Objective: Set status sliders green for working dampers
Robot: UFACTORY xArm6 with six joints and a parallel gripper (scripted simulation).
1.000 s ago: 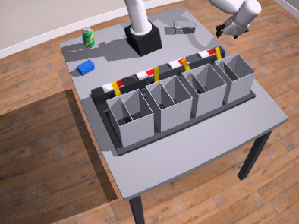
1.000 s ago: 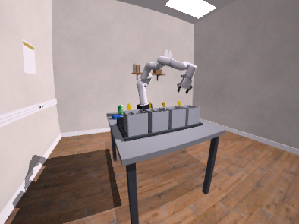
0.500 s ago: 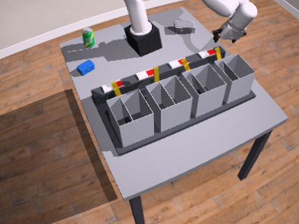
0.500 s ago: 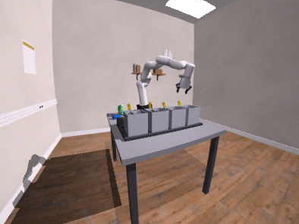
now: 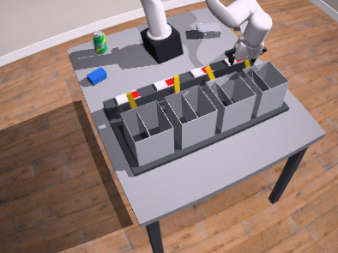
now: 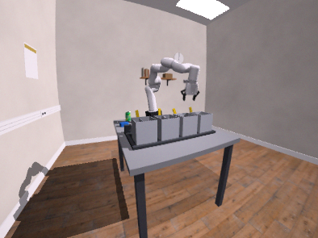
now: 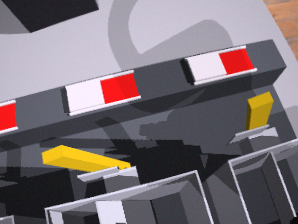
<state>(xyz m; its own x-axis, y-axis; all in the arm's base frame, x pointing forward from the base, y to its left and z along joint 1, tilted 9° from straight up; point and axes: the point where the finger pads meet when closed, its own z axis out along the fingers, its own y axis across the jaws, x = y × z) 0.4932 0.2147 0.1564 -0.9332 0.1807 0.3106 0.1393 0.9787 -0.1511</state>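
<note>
We are looking down at a grey table [image 5: 240, 175] carrying a dark tray [image 5: 202, 147] with four open grey duct dampers [image 5: 190, 115] standing in a row. Behind them is running a dark rail with four status sliders [image 5: 167, 83], each showing part white, part red. A yellow lever [image 5: 176, 83] is sticking up beside each slider, between the rail and its damper.

The white arm is rising from a black base [image 5: 165, 51] at the back of the table and is bending over to the end of the row farthest from the green can. Its hand [image 5: 243, 60] is hanging above the last slider and lever, with its fingers spread fully apart and holding nothing.

At the back of the table a green can [image 5: 100, 42], a blue block [image 5: 97, 75] and a small grey box [image 5: 208, 28] are sitting well apart from the tray.
</note>
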